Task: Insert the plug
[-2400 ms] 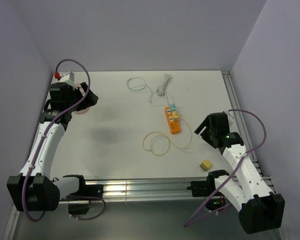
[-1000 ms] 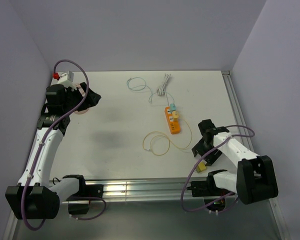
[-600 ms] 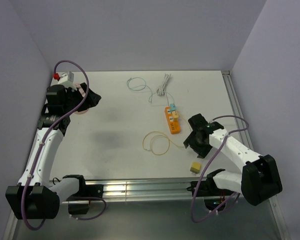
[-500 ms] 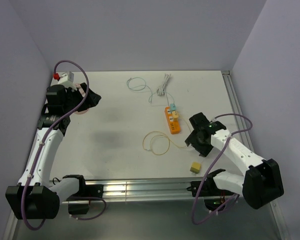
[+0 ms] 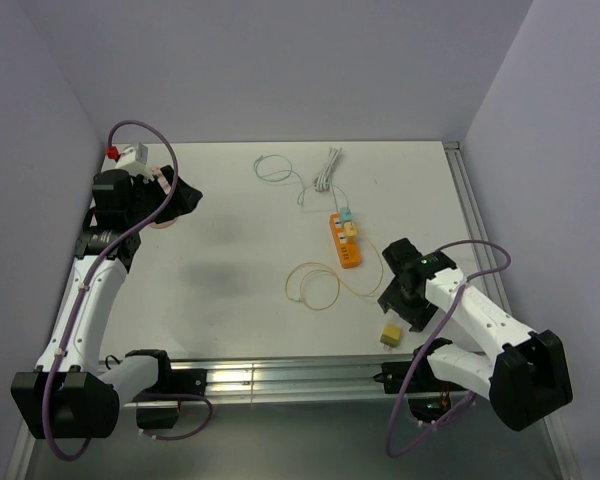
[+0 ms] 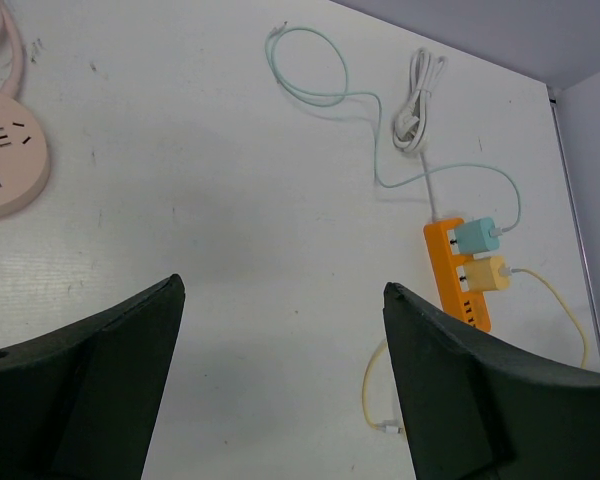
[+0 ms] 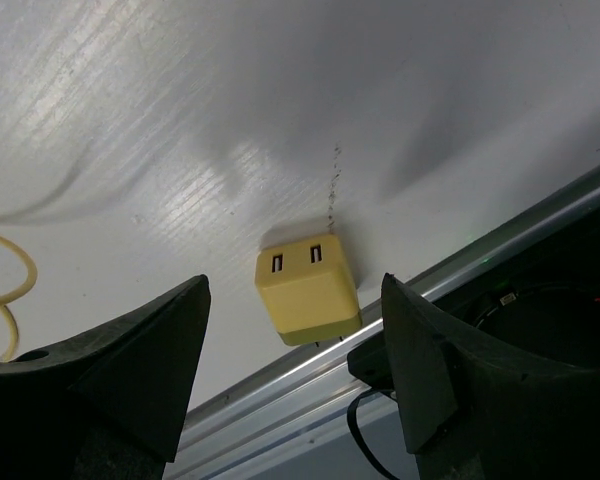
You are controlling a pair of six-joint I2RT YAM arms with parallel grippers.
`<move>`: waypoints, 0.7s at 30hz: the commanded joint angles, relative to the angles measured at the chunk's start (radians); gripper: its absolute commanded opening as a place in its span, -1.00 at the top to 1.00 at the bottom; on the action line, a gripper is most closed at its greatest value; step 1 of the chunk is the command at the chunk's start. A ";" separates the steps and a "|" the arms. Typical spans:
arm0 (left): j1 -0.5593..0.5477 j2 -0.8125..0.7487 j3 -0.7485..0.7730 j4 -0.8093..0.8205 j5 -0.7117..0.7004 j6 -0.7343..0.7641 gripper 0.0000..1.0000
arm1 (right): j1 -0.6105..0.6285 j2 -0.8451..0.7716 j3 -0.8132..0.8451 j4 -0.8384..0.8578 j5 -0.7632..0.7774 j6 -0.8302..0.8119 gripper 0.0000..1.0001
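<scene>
Right gripper (image 7: 292, 290) hangs spread and empty above the yellow plug (image 7: 307, 292), which lies just beside the near rail (image 7: 250, 400). Left gripper (image 6: 285, 290) hovers spread over the table (image 6: 230, 200).

The power strip (image 5: 345, 240) lies right of the desk's (image 5: 240, 225) centre. The loose charger (image 5: 390, 334) sits before it, near the front edge. The round socket (image 6: 2, 162) lies by the left edge.
</scene>
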 commanded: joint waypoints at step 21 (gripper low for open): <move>-0.001 -0.020 -0.008 0.044 -0.004 0.012 -0.72 | 0.114 0.184 -0.050 0.115 -0.102 -0.019 -0.52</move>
